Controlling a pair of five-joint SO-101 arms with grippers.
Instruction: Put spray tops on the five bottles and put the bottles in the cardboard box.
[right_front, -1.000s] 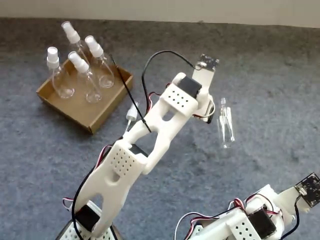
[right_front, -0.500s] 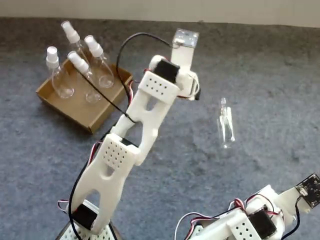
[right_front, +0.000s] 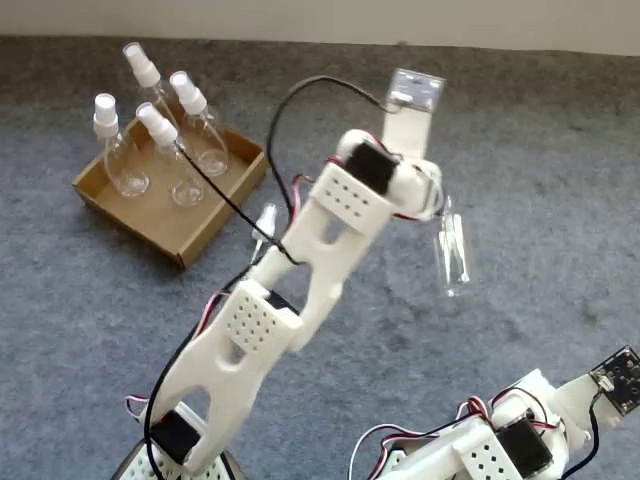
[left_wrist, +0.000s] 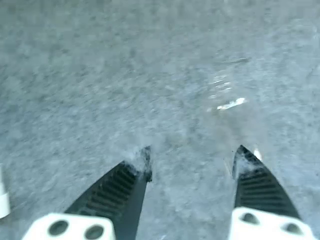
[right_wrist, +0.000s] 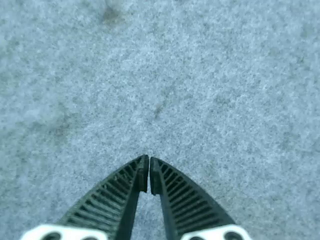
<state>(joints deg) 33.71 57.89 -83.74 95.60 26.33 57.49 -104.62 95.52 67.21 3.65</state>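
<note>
a cardboard box (right_front: 130, 222), far left, is holding four spray-topped bottles (right_front: 178, 168); a fifth bottle (right_front: 452, 255) is lying further right. the left gripper (left_wrist: 192, 160) is sitting spread apart, the right gripper (right_wrist: 149, 167) pinched together.

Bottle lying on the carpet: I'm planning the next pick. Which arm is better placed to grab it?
Left: the left hand, open, hovers near the bottle; the right hand is shut and farther away.

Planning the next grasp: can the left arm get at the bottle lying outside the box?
Probably yes: the left gripper is open, the bottle lies just ahead of it, and nothing sits between them.
</note>
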